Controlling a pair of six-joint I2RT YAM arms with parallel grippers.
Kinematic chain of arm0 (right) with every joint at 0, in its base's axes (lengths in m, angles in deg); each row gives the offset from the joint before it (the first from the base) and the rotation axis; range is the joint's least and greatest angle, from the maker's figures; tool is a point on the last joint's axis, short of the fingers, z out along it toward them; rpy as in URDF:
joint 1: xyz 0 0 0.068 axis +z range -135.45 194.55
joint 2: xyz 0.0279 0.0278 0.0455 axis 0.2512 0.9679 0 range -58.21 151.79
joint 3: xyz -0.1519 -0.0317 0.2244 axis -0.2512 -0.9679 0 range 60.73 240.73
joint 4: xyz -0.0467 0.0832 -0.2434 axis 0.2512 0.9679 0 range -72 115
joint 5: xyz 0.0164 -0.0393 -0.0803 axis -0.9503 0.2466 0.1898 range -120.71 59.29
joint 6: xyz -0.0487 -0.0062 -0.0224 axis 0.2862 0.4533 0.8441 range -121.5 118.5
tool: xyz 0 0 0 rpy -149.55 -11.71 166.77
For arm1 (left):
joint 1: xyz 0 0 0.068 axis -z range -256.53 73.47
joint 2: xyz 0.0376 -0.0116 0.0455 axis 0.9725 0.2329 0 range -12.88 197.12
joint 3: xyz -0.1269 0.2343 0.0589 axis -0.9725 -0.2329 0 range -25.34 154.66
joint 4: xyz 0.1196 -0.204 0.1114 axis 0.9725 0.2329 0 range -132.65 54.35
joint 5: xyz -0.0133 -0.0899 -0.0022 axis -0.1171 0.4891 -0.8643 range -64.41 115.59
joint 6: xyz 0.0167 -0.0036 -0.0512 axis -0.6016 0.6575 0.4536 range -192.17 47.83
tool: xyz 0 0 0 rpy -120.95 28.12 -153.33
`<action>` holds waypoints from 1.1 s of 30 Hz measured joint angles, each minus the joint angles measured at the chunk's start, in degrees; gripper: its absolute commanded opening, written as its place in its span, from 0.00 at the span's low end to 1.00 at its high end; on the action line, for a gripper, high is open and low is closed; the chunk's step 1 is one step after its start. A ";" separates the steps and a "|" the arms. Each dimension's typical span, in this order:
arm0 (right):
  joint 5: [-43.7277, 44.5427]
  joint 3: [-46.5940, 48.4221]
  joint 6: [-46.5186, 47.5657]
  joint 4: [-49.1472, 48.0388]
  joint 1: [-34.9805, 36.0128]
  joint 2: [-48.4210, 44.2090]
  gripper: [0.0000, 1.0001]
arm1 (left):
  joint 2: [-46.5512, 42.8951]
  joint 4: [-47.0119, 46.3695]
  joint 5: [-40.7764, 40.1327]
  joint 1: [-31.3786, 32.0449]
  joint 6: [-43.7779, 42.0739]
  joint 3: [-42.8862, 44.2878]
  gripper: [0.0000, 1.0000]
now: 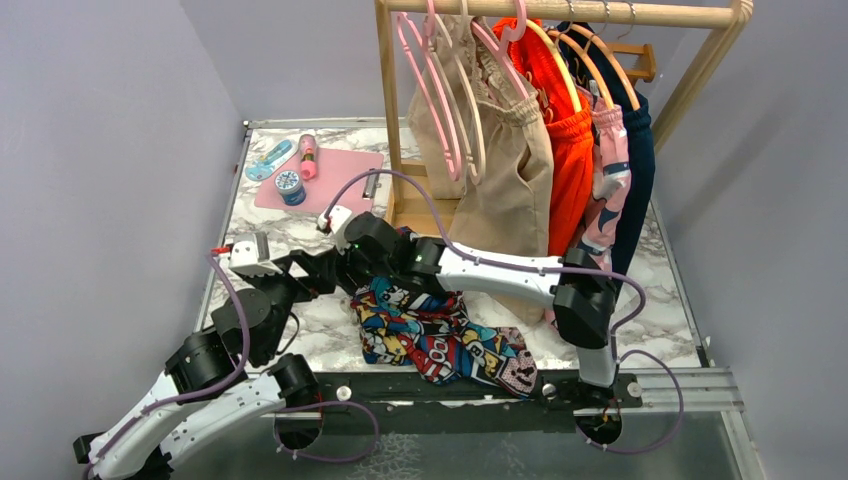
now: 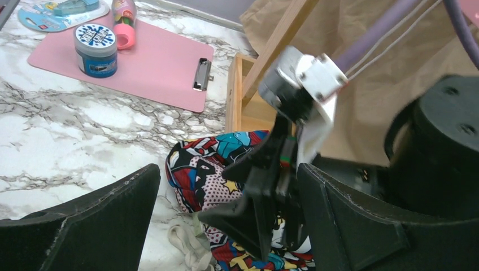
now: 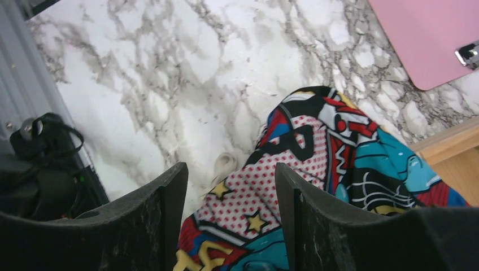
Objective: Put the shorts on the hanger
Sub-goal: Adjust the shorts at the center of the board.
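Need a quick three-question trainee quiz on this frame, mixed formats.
1. True or false: the shorts lie crumpled on the marble table.
2. What stands on the pink clipboard? A) a mug B) a blue tub C) scissors
3. Fill in: the jaws of the left pincer stand ___.
Key: 1 true; 2 B; 3 open.

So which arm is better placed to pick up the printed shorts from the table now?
Right. The right end effector hangs over the shorts, fabric between its open fingers. The left end effector is open too, but stands beside the shorts.
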 measured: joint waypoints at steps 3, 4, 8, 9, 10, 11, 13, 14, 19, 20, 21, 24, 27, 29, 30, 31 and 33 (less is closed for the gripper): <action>-0.17 2.89 -0.39 0.68 -1.90 2.51 0.62 | 0.00 0.48 0.76 0.00 0.39 0.02 0.93; -0.42 4.50 -0.37 1.07 -2.69 3.65 0.63 | 0.00 0.70 1.03 0.00 0.59 0.02 0.93; -2.19 10.05 -0.17 2.29 -4.55 7.34 0.63 | 0.00 1.97 1.68 0.00 1.81 0.02 0.93; -2.67 11.56 -0.07 2.71 -4.83 8.28 0.63 | -0.02 2.27 1.95 0.00 2.16 0.02 0.93; -3.23 12.83 0.07 3.23 -4.92 9.11 0.63 | -0.07 2.51 2.23 0.00 2.60 0.02 0.93; -3.63 13.99 0.15 3.74 -4.90 9.88 0.63 | -0.17 2.69 2.43 0.00 2.93 0.02 0.93; -4.22 16.13 0.28 4.87 -4.70 11.58 0.63 | -0.48 3.26 2.62 0.00 3.67 0.15 0.93; -4.37 16.65 0.33 5.11 -4.59 12.24 0.63 | -0.63 3.54 2.64 0.00 3.89 0.24 0.93; -4.42 19.23 1.22 8.48 -4.46 15.69 0.62 | -1.14 5.29 2.75 0.00 5.33 0.74 0.93; -4.39 19.39 1.38 8.81 -4.46 16.68 0.62 | -1.16 5.73 2.75 0.00 5.55 0.74 0.93; -4.31 19.71 1.68 9.40 -4.46 17.31 0.62 | -1.16 6.12 2.75 0.00 5.90 0.74 0.93; -3.28 21.44 2.36 11.37 -4.46 19.67 0.61 | -1.29 6.99 2.75 0.00 6.82 0.74 0.93; -1.66 22.62 2.93 12.24 -4.46 21.40 0.60 | -1.77 7.91 2.75 0.00 7.69 0.74 0.93; -0.11 23.23 3.30 12.96 -4.48 22.10 0.58 | -2.27 8.55 2.78 0.00 8.11 0.74 0.93; 0.98 23.78 3.39 13.55 -4.46 22.43 0.54 | -2.64 8.79 2.80 0.00 8.33 0.74 0.93; 1.95 24.17 3.61 13.73 -4.46 22.69 0.48 | -2.86 8.96 2.84 0.00 8.52 0.74 0.93; 3.85 24.50 3.98 14.05 -4.46 22.80 0.30 | -3.21 9.20 2.97 0.00 8.85 0.74 0.93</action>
